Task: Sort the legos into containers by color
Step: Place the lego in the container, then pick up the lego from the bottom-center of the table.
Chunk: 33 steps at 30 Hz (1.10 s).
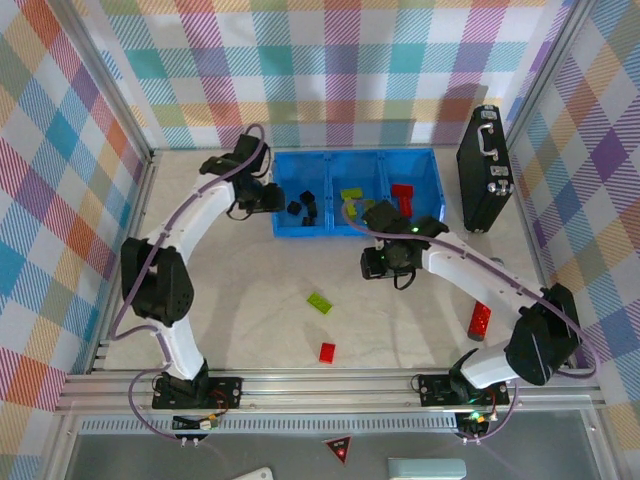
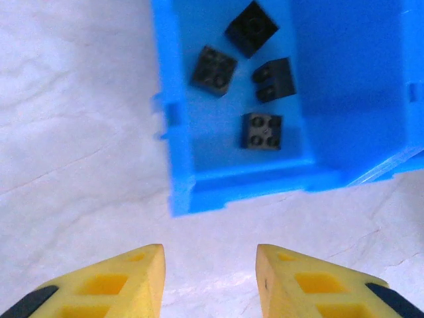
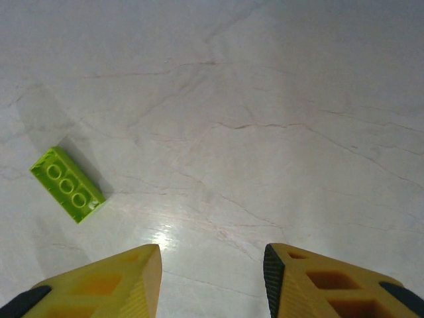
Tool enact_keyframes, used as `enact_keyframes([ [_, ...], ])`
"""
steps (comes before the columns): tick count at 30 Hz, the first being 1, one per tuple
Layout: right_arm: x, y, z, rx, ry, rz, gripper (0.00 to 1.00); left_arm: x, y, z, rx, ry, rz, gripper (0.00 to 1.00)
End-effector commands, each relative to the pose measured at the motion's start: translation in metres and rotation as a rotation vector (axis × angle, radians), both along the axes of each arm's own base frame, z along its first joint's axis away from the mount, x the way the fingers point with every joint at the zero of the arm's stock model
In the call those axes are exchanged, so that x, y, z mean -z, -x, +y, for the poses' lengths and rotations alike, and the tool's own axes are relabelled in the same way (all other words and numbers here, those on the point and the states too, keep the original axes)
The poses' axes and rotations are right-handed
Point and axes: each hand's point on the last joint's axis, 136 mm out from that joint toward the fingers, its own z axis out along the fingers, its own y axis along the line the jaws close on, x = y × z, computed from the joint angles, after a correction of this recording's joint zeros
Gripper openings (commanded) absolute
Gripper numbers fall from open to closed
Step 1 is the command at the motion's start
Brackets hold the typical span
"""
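**Left hand.** Check the left hand (image 2: 211, 258): its 2 yellow fingers (image 2: 132, 273) stand spread, with nothing between them. It hovers over bare tabletop (image 2: 79, 132), just short of the left end of the blue tray (image 2: 179, 152), which lies along the far edge. In the left wrist view, 4 black bricks (image 2: 262, 130) lie in the compartment directly ahead of the fingertips, apart from the hand.

**Right hand.** Check the right hand (image 3: 212, 255): its fingers are likewise spread and empty. 1 green brick (image 3: 67, 183) lies flat on the tabletop, studs down, ahead of the hand and off to the left side of the right wrist view, not touching it. In the top view, 1 red brick (image 1: 327, 351) lies just beyond the green brick, closer to the near edge.

**Tray contents.** The middle compartment holds green bricks (image 1: 352, 193). The right compartment holds red bricks (image 1: 402, 192).
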Motion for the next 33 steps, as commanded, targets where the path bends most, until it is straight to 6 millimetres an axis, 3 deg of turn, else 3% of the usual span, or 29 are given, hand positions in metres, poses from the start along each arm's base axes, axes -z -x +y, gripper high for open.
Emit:
enact_keyframes([
  [1, -0.002, 0.003, 0.024, -0.105, -0.009, 0.003, 0.47, -0.008, 0.02, 0.023, 0.003, 0.007, 0.011, 0.41],
  [7, 0.009, 0.015, 0.055, -0.256, 0.027, 0.023, 0.47, -0.001, 0.034, 0.066, -0.079, 0.025, 0.018, 0.41],
  [16, 0.029, 0.026, 0.095, -0.441, 0.101, 0.052, 0.47, 0.008, 0.045, 0.107, -0.161, 0.027, -0.017, 0.41],
  [23, 0.049, 0.03, 0.124, -0.53, 0.148, 0.085, 0.48, 0.02, 0.046, 0.115, -0.174, 0.011, -0.029, 0.4],
  [33, 0.079, 0.03, 0.147, -0.593, 0.228, 0.124, 0.53, 0.023, 0.045, 0.117, -0.181, 0.014, -0.026, 0.4],
])
